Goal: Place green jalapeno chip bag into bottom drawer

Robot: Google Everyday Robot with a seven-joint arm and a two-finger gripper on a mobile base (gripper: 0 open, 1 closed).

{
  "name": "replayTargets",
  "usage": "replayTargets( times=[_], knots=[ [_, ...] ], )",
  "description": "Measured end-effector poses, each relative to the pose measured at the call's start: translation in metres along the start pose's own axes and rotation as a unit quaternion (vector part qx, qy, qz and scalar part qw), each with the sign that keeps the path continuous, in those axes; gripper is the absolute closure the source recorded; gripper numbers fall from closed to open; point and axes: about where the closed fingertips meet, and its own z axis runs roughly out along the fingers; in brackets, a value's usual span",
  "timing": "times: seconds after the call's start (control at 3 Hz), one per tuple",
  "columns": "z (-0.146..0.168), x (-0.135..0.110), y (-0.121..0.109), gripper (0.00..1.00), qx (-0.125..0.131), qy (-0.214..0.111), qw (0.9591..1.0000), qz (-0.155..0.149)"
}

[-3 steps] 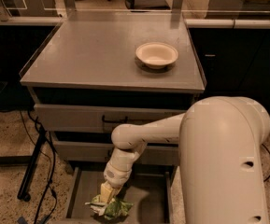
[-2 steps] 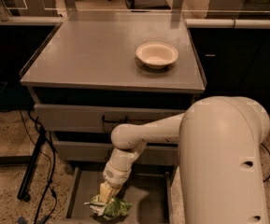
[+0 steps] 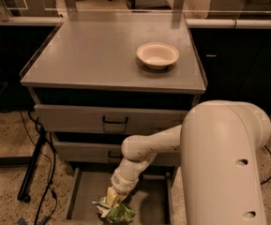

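The green jalapeno chip bag (image 3: 118,212) hangs crumpled from my gripper's closed fingers inside the open bottom drawer (image 3: 81,198), near its front middle. My gripper (image 3: 111,197) reaches down into the drawer from the white arm and holds the bag. The arm's large white housing fills the lower right but leaves the drawer's right side in view.
A cream round bowl (image 3: 157,55) sits on the grey cabinet top (image 3: 97,55). Two upper drawers with dark handles (image 3: 115,122) are shut. Black cables and a stand leg (image 3: 34,172) run down the left of the cabinet. Desks and chairs stand behind.
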Motion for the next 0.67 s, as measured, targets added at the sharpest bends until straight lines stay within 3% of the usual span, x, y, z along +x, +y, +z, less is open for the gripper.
replayTargets(
  times=[0.33,0.67],
  knots=[
    [0.006,0.009,-0.024,1.0,0.007,-0.035,0.9982,0.049],
    [0.006,0.016,-0.038,1.0,0.007,-0.056,0.9953,0.078]
  ],
)
